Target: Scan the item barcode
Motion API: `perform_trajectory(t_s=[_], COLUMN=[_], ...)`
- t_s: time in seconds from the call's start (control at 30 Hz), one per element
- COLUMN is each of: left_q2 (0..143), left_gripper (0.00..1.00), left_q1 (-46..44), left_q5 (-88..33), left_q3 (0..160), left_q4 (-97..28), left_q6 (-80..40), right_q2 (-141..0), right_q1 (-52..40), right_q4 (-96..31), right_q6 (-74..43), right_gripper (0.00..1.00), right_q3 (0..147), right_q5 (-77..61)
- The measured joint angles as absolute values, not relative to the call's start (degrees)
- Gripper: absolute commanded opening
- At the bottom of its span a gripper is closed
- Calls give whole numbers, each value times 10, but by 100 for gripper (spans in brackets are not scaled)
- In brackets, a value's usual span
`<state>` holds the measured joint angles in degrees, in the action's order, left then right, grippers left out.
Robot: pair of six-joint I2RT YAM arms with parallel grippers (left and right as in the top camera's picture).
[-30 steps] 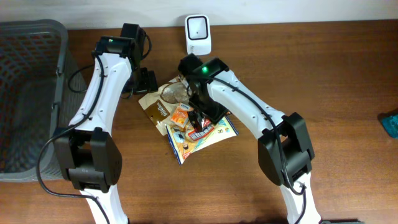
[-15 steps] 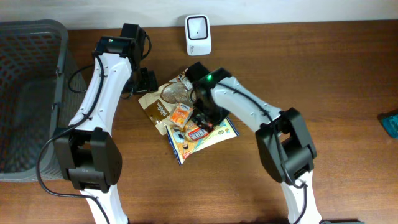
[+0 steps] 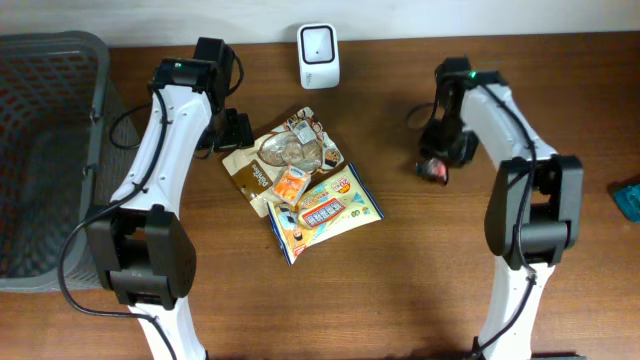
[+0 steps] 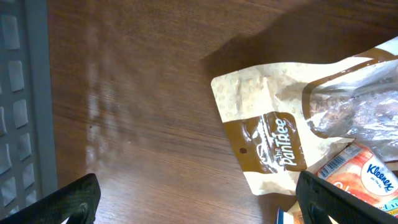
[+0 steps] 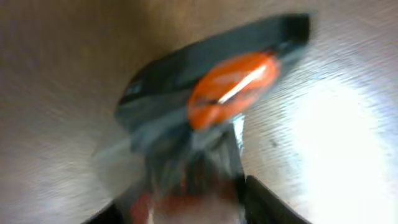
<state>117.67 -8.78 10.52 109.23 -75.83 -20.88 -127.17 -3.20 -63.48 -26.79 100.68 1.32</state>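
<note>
Partly closed, right claw (image 3: pixel 437 160) gripping dark packet (image 5: pixel 217 87)

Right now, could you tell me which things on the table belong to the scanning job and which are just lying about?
Part of the job:
white barcode scanner
small dark packet, held by the right gripper
pile of snack packets

Just lying about:
grey basket
teal object at the table's right edge
</note>
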Motion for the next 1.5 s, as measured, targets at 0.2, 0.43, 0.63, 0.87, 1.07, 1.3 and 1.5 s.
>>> perform_trajectory(t_s=[0.2,0.43,0.63,0.87,1.07,1.3,1.5], left_q2=[1177,1177,1177,1177,1177,1177,1177], left_gripper=[99,99,99,99,99,99,99], left_q1=[-88,-88,-88,-88,-88,-88,-88], left_q5=[105,105,105,105,105,105,105], left_q3=[1092,1092,1092,1092,1092,1092,1092], left_q4=[-758,-758,-758,-758,-758,-758,-758], left_q6=[-209,-209,-209,-209,-209,-209,-209], right_q2=[-1274,-1276,-1276,-1276,-1276,-1276,-1274], right_q1=[-50,-50,-50,-50,-50,-50,-49], right_q4=[-631,-683,-657,-613,-610,-623,-629], right_q6=[-196,-161,-150,-127,-122,-121,-120], right_gripper=[99,90,68,47,40,24,15], right_q3=[966,1048,1032,978,977,992,1000], right_q5=[6,36,39,48,47,36,39])
